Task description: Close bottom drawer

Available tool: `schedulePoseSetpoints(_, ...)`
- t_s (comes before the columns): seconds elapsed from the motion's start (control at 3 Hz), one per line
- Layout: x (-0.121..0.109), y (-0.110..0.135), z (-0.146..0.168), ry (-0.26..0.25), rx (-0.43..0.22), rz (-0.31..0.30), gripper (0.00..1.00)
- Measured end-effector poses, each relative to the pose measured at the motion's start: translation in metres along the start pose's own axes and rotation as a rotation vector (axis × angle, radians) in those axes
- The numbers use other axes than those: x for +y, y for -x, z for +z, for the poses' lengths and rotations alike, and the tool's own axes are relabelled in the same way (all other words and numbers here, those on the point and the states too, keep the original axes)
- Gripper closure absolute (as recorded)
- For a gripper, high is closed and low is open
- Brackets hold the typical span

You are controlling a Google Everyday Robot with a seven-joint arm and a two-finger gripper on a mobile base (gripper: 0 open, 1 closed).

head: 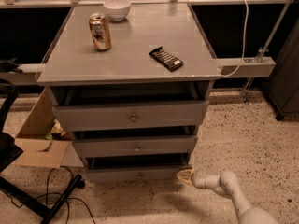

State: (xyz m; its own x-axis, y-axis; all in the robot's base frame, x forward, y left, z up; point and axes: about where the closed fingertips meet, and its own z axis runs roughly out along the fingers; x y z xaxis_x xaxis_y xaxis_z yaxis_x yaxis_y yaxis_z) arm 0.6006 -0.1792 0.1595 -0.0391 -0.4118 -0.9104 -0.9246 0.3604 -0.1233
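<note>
The gripper [185, 175] sits low over the floor [243, 139], its tip at the right end of the bottom drawer [135, 174] front. It is almost pressed together. The drawer stands slightly out of the cabinet [126, 55].

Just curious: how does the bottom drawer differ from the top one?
The top drawer has a tall front; the bottom drawer has a slim one. The gripper sits by the bottom drawer's right end, far below the top drawer. Both are grey and slightly open.
</note>
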Motion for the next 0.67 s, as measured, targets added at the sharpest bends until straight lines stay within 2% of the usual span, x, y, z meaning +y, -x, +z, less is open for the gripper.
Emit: schedulePoseSetpoints(0.67,0.0000,0.0000,0.0000,0.000,0.000,0.000,0.51)
